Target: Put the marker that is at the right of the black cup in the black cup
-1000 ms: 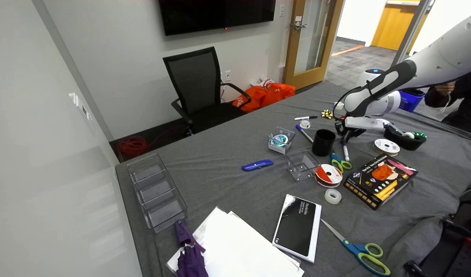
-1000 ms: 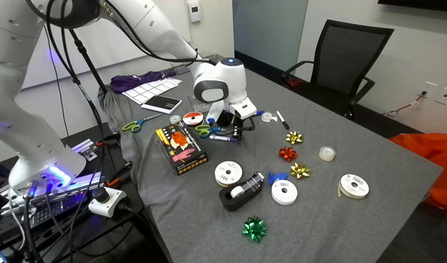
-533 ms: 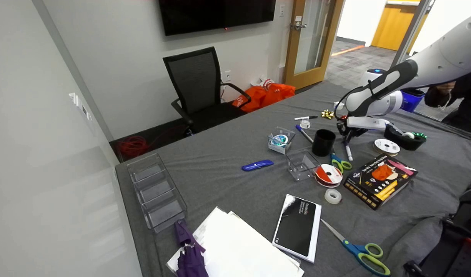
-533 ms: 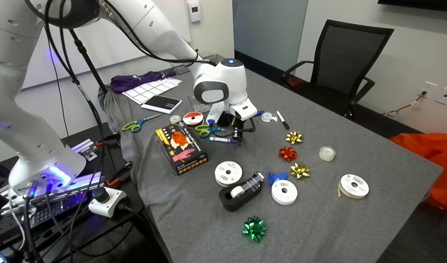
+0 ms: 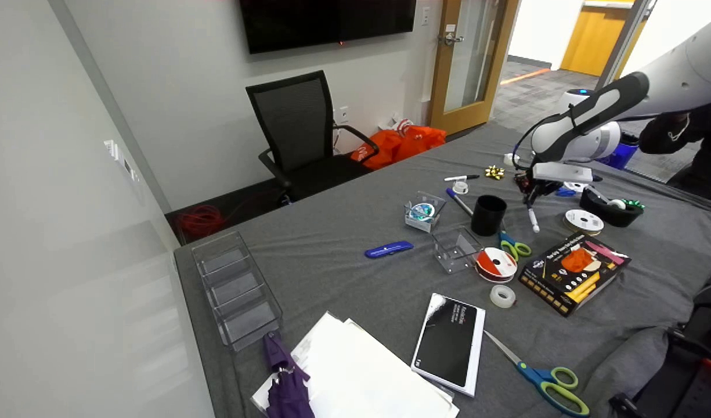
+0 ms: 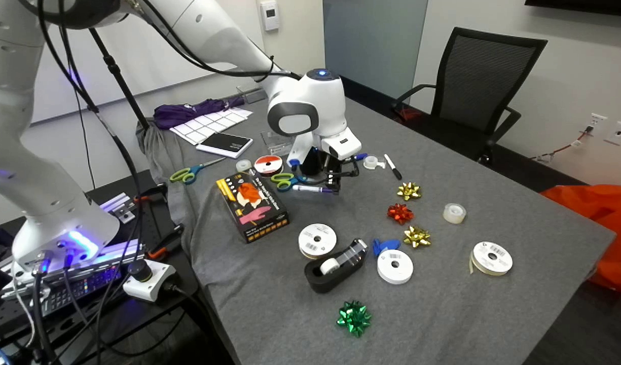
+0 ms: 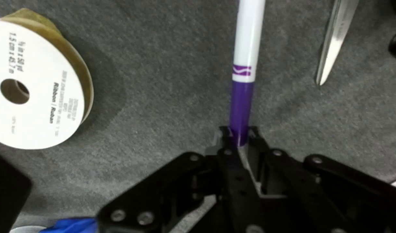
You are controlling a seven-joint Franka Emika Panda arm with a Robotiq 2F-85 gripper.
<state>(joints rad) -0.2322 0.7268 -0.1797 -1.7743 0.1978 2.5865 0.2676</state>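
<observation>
The white marker with a purple cap is in my gripper. The fingers close on the cap end, and the white body sticks out beyond them. In an exterior view the marker points down from the gripper, to the right of the black cup. In another exterior view the marker lies nearly level, seemingly a little above the table. The cup is partly hidden behind the arm there. The cup stands upright, apart from the gripper.
Green-handled scissors lie by the cup, with their blade in the wrist view. A ribbon spool, a glove box, a tape dispenser and a clear tray stand around. A blue marker lies behind the cup.
The gripper has moved up and away from the cup, carrying the marker with it. The marker's white end has risen a little. The cup has not moved.
</observation>
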